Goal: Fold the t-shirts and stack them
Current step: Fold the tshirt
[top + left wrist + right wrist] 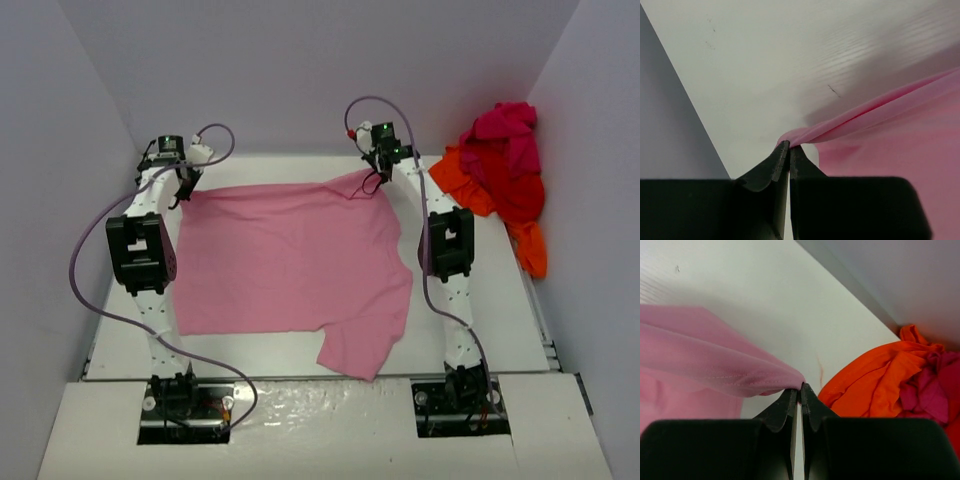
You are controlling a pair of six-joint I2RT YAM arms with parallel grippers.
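Note:
The light pink t-shirt lies spread over the middle of the white table, one sleeve hanging toward the front edge. My left gripper is shut on its far left corner; the wrist view shows the pinched pink t-shirt edge at my left gripper's tips. My right gripper is shut on the far right corner; in the right wrist view my right gripper pinches the pink t-shirt hem. Both corners are lifted slightly off the table. The orange, red and magenta t-shirts lie in a heap at the far right.
The heap of shirts lies close to the right of my right gripper. White table bordered by grey walls on left, back and right. The arms' bases stand at the near edge.

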